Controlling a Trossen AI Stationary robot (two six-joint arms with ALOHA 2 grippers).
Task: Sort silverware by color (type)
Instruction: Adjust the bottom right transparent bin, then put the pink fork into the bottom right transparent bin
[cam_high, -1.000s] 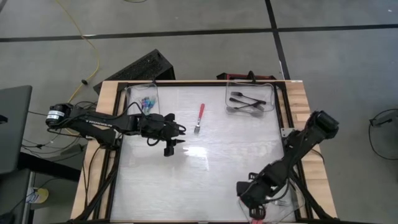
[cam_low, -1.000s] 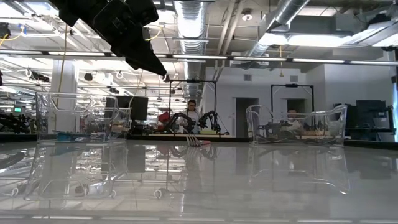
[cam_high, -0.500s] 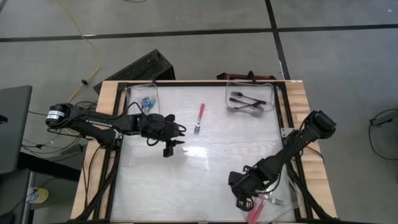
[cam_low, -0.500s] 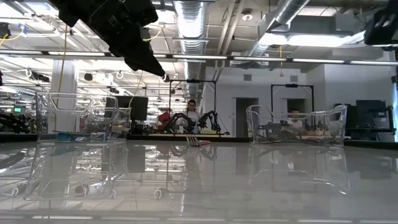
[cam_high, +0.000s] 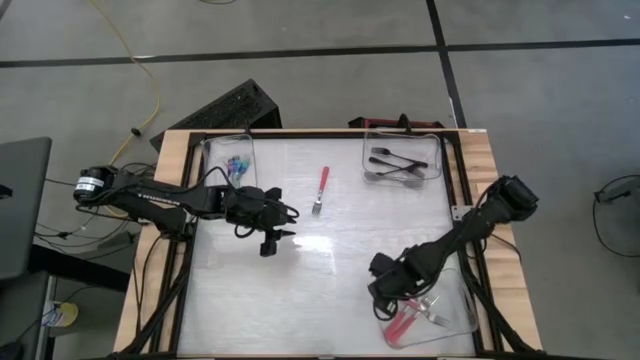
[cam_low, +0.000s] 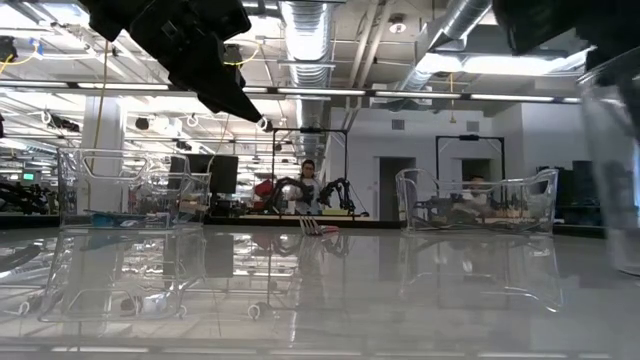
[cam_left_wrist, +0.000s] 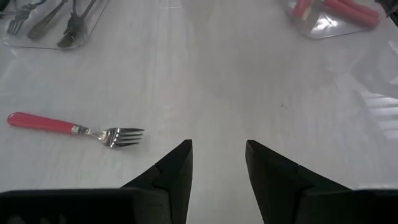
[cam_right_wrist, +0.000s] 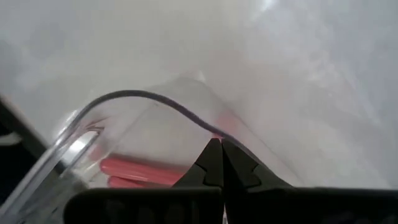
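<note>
One red-handled fork (cam_high: 321, 190) lies flat on the table between the two far trays; the left wrist view shows this fork (cam_left_wrist: 74, 127) too. My left gripper (cam_high: 270, 242) hovers open to the left of it, nearer the near edge, touching nothing. My right gripper (cam_high: 386, 296) is shut on a clear tray (cam_high: 430, 315) near the table's near right corner. Red-handled forks (cam_right_wrist: 143, 171) lie inside that tray. A far-left tray (cam_high: 235, 163) holds blue forks and a far-right tray (cam_high: 402, 162) holds black forks. My right gripper pinches the clear tray's wall at its rim (cam_right_wrist: 208, 127), on the tray's left end, between its two fingers (cam_right_wrist: 211, 163). It comes from the table's right side, slanting down. I cannot tell whether the tray rests on the table.
The table top is glossy white with dark rails along its left and right sides (cam_high: 462, 190). Open surface lies in the middle and near-left. In the low view the held tray's wall (cam_low: 615, 170) stands at the right edge. A person shows in the room far behind.
My right gripper has moved from the near right corner toward the table's left and far edge, staying shut on the clear tray. The tray with red forks has come along with it, farther in from the near edge.
</note>
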